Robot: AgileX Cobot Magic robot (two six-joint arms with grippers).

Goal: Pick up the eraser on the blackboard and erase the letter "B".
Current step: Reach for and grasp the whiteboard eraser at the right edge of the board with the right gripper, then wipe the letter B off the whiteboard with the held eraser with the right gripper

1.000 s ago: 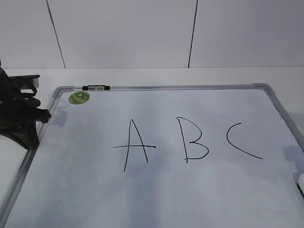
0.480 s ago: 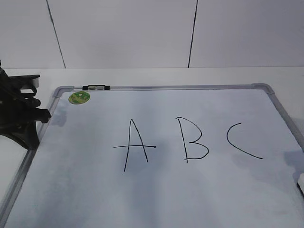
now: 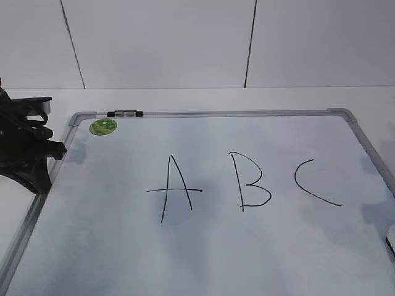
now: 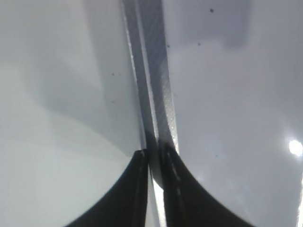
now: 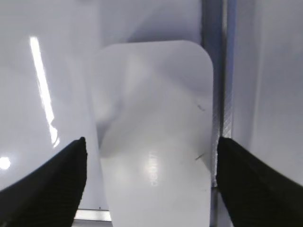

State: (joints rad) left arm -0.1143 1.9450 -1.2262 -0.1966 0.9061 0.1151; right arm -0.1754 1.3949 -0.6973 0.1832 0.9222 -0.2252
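The blackboard (image 3: 203, 259) is a white board with a grey frame, lying flat. On it are black letters A, the letter "B" (image 3: 252, 181) in the middle, and C. The eraser (image 5: 154, 137), a white rounded block with faint grey print, lies at the board's right edge; only a sliver of it shows at the exterior view's right edge (image 3: 390, 237). My right gripper (image 5: 151, 146) is open, one finger on each side of the eraser, not touching it. My left gripper (image 4: 154, 153) is shut on the board's left frame (image 4: 154, 85); its arm (image 3: 24, 145) is at the left.
A round green sticker (image 3: 103, 127) and a small black-and-clear clip (image 3: 125, 113) sit at the board's top left. The board lies on a white table before a white panelled wall. The grey frame rail (image 5: 222, 71) runs just right of the eraser.
In the exterior view the eraser's visible sliver at the right edge is unchanged, but the shadow near it has shifted. The left arm has not moved.
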